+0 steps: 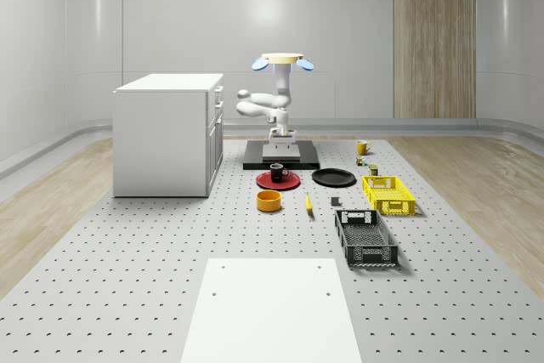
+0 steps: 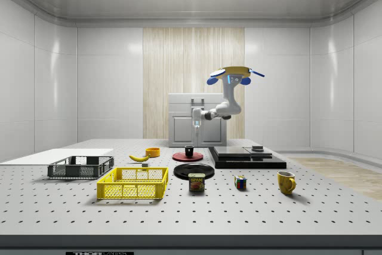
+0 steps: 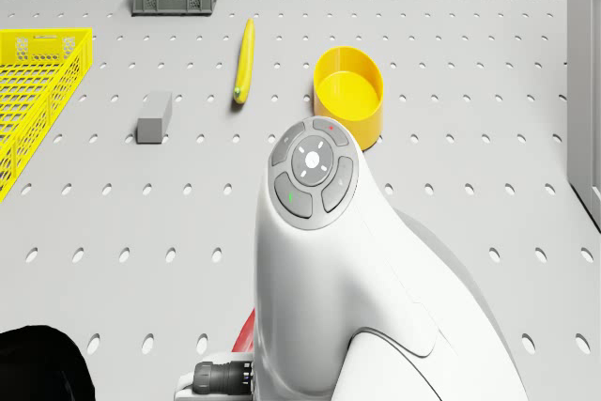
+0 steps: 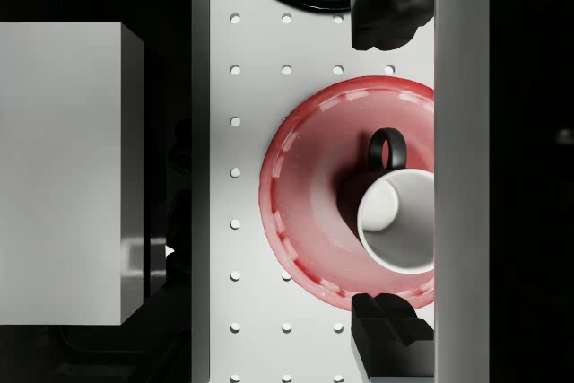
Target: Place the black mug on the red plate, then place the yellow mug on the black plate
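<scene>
1. Black mug [image 4: 395,213] stands upright on the red plate [image 4: 305,213], off its centre.
2. Drone [image 1: 283,60] hovers behind the plates, above a dark platform [image 1: 281,157].
3. Jaws [image 4: 386,172] hang above the mug, spread wide, gripping nothing.
4. Yellow mug [image 2: 286,182] sits on the counter [image 1: 170,244], well apart from the black plate [image 1: 333,178].

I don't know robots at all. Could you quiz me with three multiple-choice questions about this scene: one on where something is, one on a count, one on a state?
1. The black mug stands on:
A. the red plate
B. the black plate
C. the cabinet

2. Crates on the table:
A. one
B. two
C. four

3. The gripper is:
A. shut on the mug
B. open, above the mug
C. holding the banana

Answers:
1 A: red rim circles the mug.
2 B: yellow crate, grey crate.
3 B: fingertips flank the mug, apart from it.
</scene>
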`<state>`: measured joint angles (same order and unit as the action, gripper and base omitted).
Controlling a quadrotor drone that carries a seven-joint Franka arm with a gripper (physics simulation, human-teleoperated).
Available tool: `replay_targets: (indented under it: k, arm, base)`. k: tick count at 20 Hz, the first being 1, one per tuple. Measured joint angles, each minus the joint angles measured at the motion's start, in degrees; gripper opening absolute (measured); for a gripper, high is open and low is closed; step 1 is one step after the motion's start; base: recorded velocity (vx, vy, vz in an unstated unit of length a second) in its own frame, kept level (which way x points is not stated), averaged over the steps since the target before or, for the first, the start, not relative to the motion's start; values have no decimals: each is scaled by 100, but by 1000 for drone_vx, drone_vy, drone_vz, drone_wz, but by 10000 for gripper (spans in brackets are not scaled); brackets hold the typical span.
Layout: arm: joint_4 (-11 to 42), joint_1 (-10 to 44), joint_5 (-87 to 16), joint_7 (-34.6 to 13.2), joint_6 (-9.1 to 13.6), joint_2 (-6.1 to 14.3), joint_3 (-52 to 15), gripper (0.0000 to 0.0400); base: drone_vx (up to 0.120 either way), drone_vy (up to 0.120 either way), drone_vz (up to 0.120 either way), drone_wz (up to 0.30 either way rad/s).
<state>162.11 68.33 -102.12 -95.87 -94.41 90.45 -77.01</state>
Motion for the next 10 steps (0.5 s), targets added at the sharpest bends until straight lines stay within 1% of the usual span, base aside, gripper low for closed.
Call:
replay_targets:
  k: [10]
  arm:
    - [1,-1,1,1,5,-4,-3,400]
  base:
    - [-120,120,0,0]
